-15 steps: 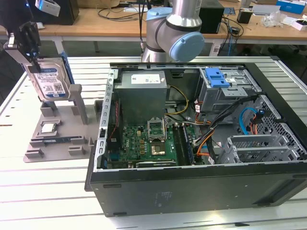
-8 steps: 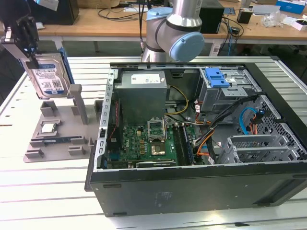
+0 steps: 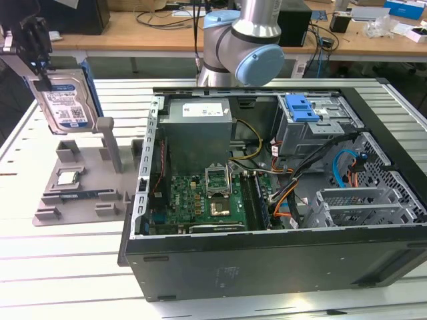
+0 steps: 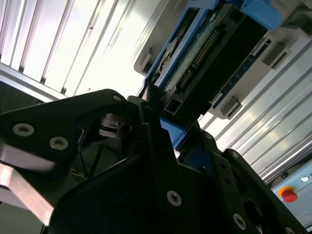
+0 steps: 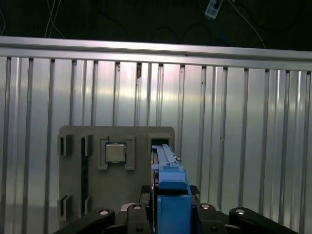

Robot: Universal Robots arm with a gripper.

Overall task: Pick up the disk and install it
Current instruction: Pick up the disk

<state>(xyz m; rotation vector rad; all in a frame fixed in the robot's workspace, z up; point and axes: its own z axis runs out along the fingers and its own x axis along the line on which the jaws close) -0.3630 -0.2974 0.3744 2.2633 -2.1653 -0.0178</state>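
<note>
While the gripper (image 3: 39,67) clamps tight on its top edge, the disk (image 3: 67,100) hangs upright over the grey holder (image 3: 73,200) at the exterior view's left, well apart from the open computer case (image 3: 267,267). A small chip (image 3: 69,177) sits in the holder.

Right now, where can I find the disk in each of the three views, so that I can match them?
Exterior view: the disk hangs at the exterior view's upper left, above the grey holder.
First wrist view: edge-on, over the same holder.
Second wrist view: its connector end sticks out of the gripper.
Shared landmark: the slatted table.
</note>
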